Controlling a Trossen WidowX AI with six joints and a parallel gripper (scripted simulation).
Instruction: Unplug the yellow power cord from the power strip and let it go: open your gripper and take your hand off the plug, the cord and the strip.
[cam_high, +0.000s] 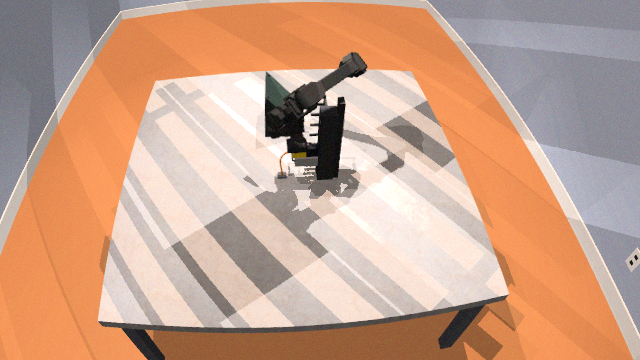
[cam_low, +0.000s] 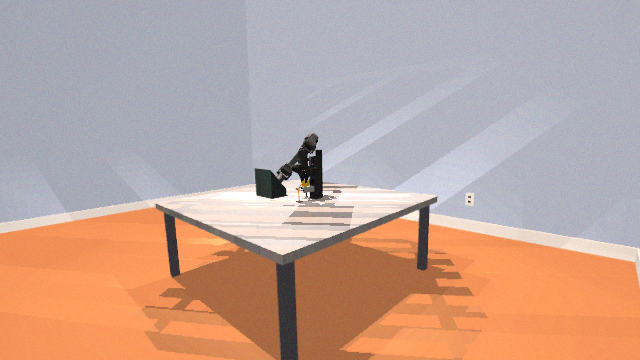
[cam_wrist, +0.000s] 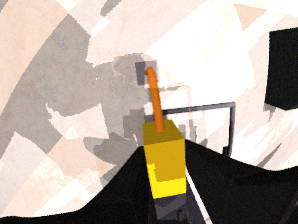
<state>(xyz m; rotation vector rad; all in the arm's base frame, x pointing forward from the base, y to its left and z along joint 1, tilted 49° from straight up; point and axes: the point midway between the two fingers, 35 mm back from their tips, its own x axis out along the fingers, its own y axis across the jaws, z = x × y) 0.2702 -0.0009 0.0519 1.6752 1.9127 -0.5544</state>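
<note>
The gripper is clamped on the yellow plug, its dark fingers pressed against the plug's two sides in the wrist view. From the plug's far end an orange cord runs in a slight curve to a small grey block lying on the table. In the top view the plug sits at the arm's low end, just beside the foot of a tall black upright strip with short pegs sticking out of its side. The cord loops down from the plug to the small grey block on the worktop. Whether the plug touches the strip is hard to tell at this size; it appears just apart. All of this sits toward the far edge of the table, roughly midway between the far corners. A dark green wedge-shaped box stands to the left of the arm, beside it.
</note>
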